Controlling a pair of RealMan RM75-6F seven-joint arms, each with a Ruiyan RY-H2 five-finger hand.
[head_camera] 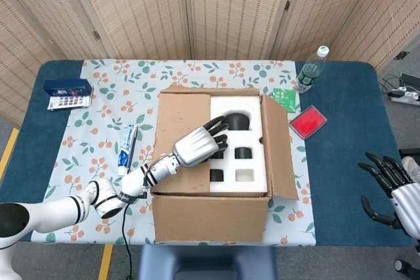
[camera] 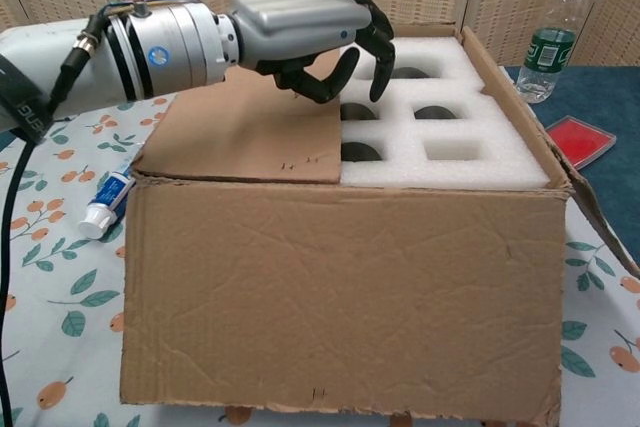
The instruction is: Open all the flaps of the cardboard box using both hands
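The cardboard box (head_camera: 210, 218) stands mid-table on the floral cloth. Its left flap (head_camera: 182, 137) lies flat over the left half, and its right flap (head_camera: 279, 155) stands open and leans outward. White foam (head_camera: 239, 149) with dark round holes fills the uncovered half. My left hand (head_camera: 200, 145) hovers over the left flap's inner edge. In the chest view the left hand (camera: 310, 37) has its fingers hooked downward by the left flap (camera: 250, 132) where it meets the foam (camera: 450, 137), with nothing in its grasp. My right hand (head_camera: 394, 188) hangs spread at the lower right, far from the box.
A water bottle (head_camera: 310, 70), a green card (head_camera: 285, 96) and a red flat case (head_camera: 307, 122) lie right of the box. A toothpaste tube (head_camera: 126, 143) lies left of it. A blue box (head_camera: 68, 86) sits at the far left.
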